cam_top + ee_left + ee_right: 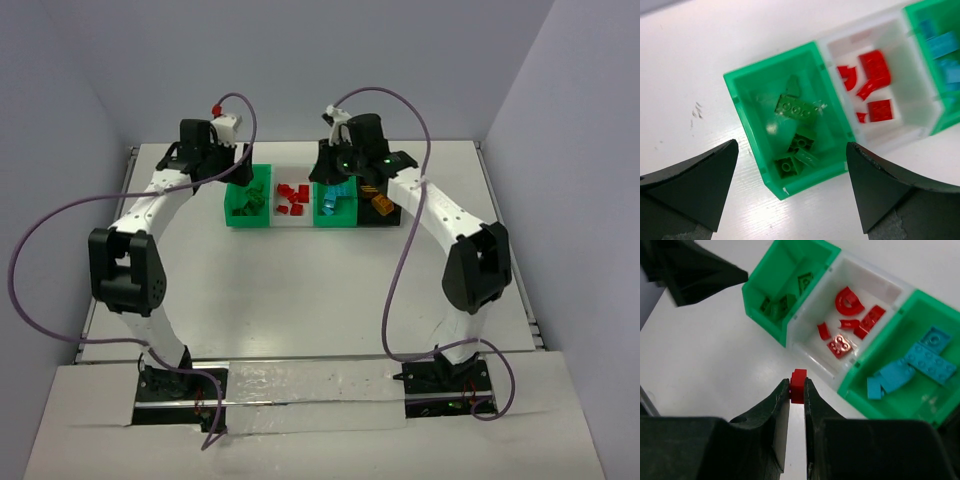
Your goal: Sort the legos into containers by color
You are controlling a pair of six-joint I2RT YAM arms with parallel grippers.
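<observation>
Four bins stand in a row at the back of the table. The left green bin (238,210) holds green legos (796,107). The white bin (292,222) holds red legos (847,322). The second green bin (338,222) holds cyan-blue legos (920,357). The black bin (392,214) holds yellow-orange legos (380,205). My left gripper (792,146) is open and empty above the left green bin (810,182). My right gripper (797,387) is shut on a small red lego (799,376), held above the table just in front of the white bin (807,352).
The left gripper's dark fingers (690,270) show at the top left of the right wrist view, close to the left green bin (762,315). Purple cables (400,270) loop from both arms. The white table (300,290) lies in front of the bins.
</observation>
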